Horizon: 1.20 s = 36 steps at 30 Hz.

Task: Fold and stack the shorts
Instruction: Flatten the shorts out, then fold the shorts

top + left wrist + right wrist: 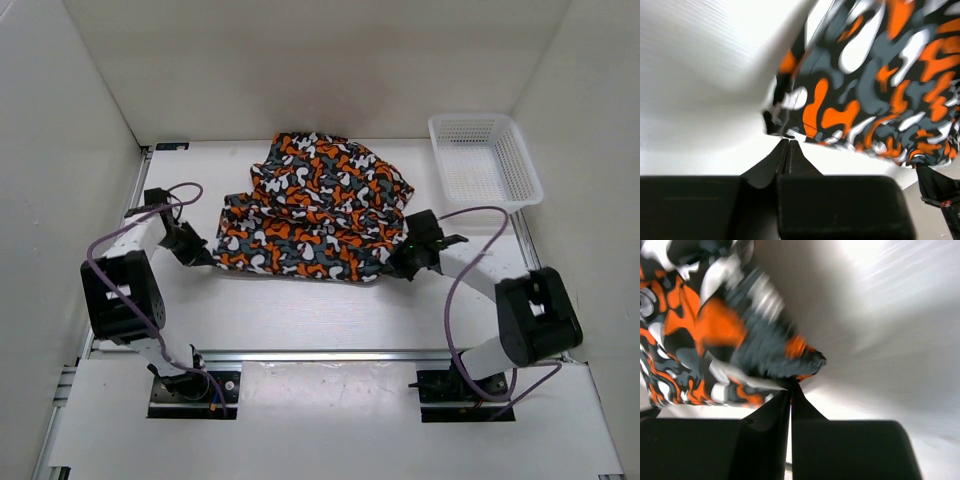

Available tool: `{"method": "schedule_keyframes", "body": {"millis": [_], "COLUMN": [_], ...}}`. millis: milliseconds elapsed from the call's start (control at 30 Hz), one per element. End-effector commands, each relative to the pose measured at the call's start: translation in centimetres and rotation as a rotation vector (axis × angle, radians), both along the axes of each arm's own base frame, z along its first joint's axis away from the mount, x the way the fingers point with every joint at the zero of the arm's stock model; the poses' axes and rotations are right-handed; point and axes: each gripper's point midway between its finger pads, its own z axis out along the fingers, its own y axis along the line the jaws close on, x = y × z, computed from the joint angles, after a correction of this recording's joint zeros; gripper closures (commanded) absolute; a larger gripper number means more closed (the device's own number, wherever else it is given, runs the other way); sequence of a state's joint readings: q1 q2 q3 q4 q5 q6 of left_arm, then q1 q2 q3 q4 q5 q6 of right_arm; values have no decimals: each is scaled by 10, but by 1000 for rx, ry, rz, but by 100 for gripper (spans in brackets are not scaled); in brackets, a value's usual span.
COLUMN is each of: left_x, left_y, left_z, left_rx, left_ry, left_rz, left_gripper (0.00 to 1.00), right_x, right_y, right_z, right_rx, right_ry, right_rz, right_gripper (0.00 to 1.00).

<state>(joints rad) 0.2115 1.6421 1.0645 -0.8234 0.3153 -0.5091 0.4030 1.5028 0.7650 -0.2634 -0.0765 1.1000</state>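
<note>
The shorts (315,210) lie rumpled across the middle of the white table (300,310), stretched between the two arms. The left gripper (203,257) sits at their near-left corner, its jaws pressed together on the hem. The right gripper (393,268) sits at the near-right corner, its jaws closed on a bunched fold of the cloth. A white mesh basket (522,165) stands at the far right, apart from the shorts.

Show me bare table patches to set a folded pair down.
Widest: the near strip of table between the shorts and the front rail. Smaller: the far-left corner beside the shorts. Crowded: the centre under cloth, the far right with the white basket, and the near corners pinched by the left gripper and right gripper.
</note>
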Motion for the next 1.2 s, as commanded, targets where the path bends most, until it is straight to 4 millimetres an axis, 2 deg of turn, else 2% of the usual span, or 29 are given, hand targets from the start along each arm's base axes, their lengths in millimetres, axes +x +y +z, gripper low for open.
{"method": "schedule_keyframes", "body": {"millis": [0,33,100,167,233,267,333,367,433,467,500,600,667,767,933,1167], "left_x": [0,-1,-2,-9,-16,-20,-25,-25,-29,-35,-40,-61,-73,-78,-76,-64], "left_y": [-4,-7,-10,-26,-39,-41,-46,-46,-51,-52,-49,-58,-60,-71,-103,-96], "left_z": [31,41,48,52,50,43,38,38,36,35,33,26,14,4,-14,-33], "left_rx": [-10,-16,-33,-43,-42,-33,-10,-10,8,21,54,71,100,92,73,170], "left_ry": [-96,-120,-140,-146,-136,-119,-102,-102,-87,-79,-68,-14,30,77,117,146], "left_rz": [-9,-1,14,-8,-30,-31,-47,-47,-72,-87,-79,-52,-40,-37,-80,-62], "left_gripper": [90,90,90,90,90,90,90,90,88,75,65,17,2,1,1,6], "right_x": [-9,-16,-31,-52,-70,-73,-79,-79,-78,-76,-73,-70,-71,-74,-78,-83], "right_y": [-51,-69,-83,-89,-90,-91,-90,-90,-89,-91,-90,-91,-92,-90,-91,-95], "right_z": [21,34,48,44,28,22,15,12,15,18,23,32,32,34,37,43], "right_rx": [-146,-187,-242,-256,-246,-247,-234,-229,-222,-217,-211,-198,-189,-163,-120,-58], "right_ry": [-25,-34,-54,-12,35,39,66,68,59,46,25,-12,-13,-20,-36,-64], "right_rz": [-13,-37,-28,-23,-7,-6,-18,-31,-40,-53,-55,-68,-75,-74,-81,-104], "right_gripper": [100,100,100,100,100,82,62,37,27,23,23,22,21,19,18,18]}}
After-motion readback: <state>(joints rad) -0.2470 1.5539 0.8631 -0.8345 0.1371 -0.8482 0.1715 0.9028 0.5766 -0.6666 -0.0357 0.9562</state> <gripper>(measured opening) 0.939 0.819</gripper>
